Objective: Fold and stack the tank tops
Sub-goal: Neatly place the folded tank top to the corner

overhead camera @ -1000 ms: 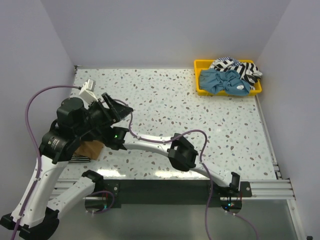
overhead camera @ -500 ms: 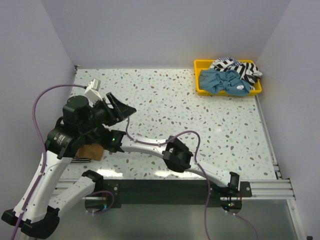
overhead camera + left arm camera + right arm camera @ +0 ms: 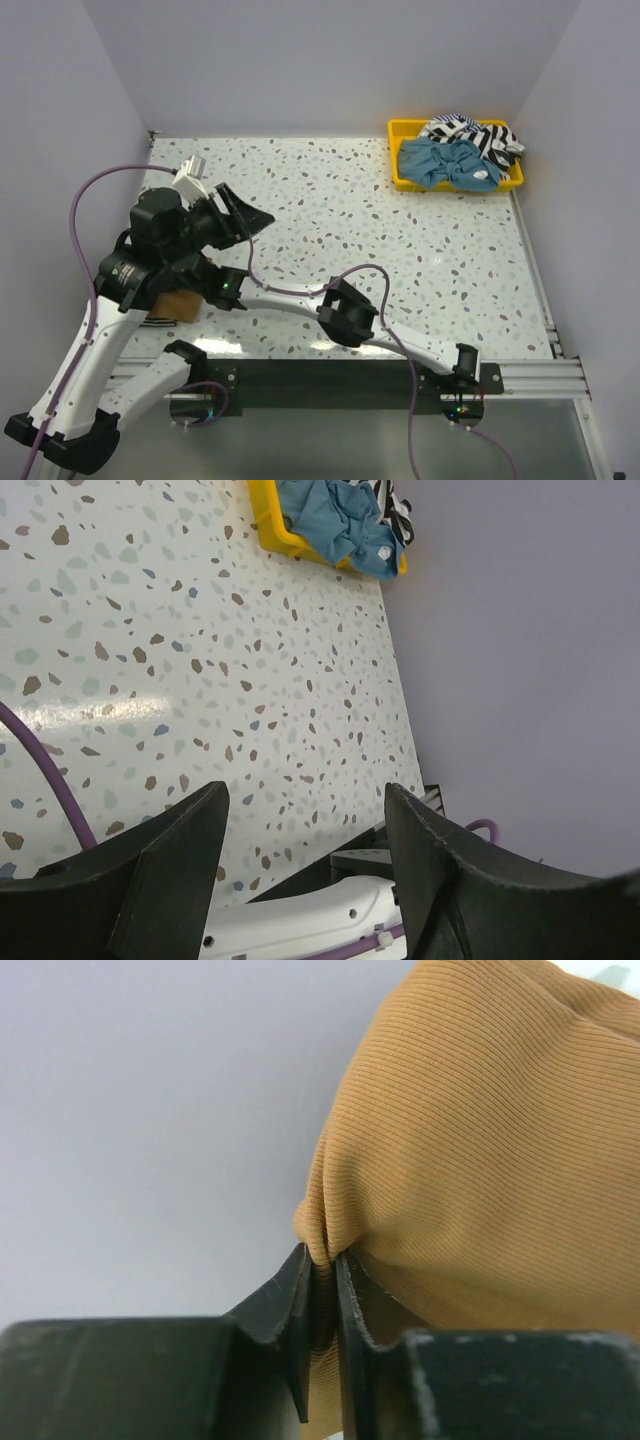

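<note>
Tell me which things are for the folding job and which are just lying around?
For the job: tan tank top, pinched in the right pincer; blue tank top and striped tank top, crumpled in the yellow tray.
Just lying about: the tray itself; purple cable; speckled table.

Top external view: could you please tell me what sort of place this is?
Probably a robotics lab test cell: plain walls box in a speckled table, two robot arms are mounted on a metal rail at its near edge, and a yellow tray holds crumpled tank tops.
</note>
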